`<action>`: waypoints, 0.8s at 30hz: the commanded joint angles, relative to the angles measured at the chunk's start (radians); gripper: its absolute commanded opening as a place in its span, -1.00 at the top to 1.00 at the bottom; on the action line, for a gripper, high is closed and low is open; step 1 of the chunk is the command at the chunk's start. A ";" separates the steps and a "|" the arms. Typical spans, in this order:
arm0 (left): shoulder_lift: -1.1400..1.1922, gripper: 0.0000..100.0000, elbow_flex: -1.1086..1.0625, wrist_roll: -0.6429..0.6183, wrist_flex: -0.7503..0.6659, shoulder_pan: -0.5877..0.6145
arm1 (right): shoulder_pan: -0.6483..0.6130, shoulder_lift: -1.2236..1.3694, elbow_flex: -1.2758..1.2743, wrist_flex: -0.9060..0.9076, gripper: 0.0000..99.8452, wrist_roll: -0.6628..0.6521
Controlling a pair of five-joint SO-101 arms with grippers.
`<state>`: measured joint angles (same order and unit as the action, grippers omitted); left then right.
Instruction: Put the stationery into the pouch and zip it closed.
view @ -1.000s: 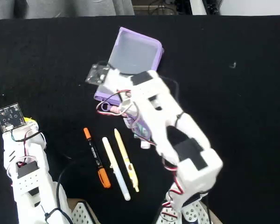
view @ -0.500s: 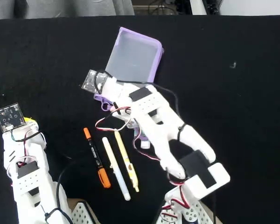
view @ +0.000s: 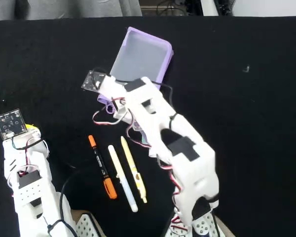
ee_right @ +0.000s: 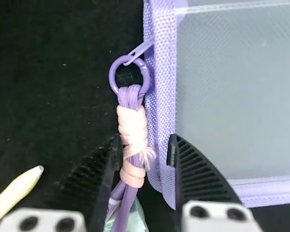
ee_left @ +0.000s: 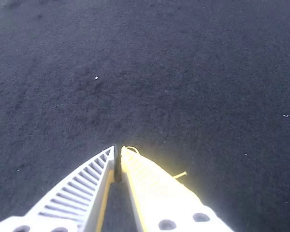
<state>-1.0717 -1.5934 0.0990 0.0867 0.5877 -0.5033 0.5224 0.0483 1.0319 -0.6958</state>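
3 pens, an orange marker (view: 101, 168), a white pen (view: 122, 177) and a yellow pen (view: 133, 169), lay side by side on the black table (view: 246, 123), outside the purple mesh pouch (view: 140, 54). The right gripper (ee_right: 141, 145) sat released, its jaws straddling the pouch's pink-wrapped zipper cord (ee_right: 132, 125). The left gripper (ee_left: 118, 154) was clenched, empty, above bare table.

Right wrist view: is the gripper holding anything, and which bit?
Cannot tell: the zip cord of the pouch lies inside the right gripper, below its ring.
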 commanded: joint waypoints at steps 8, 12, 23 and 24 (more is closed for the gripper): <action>-0.017 0.94 0.007 -0.014 -0.002 -0.010 | -0.044 0.077 0.162 0.198 0.68 -0.025; -0.017 0.94 0.007 -0.014 -0.002 -0.010 | -0.064 0.064 0.160 0.218 0.68 -0.021; -0.017 0.94 0.007 -0.014 -0.002 -0.010 | -0.140 0.113 0.143 0.224 0.73 -0.021; -0.017 0.94 0.007 -0.014 -0.002 -0.010 | -0.138 0.113 0.147 0.224 0.80 -0.020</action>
<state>-1.0717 -1.5934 0.0990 0.0867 0.5877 -0.5738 0.6068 0.2171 1.2344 -0.7142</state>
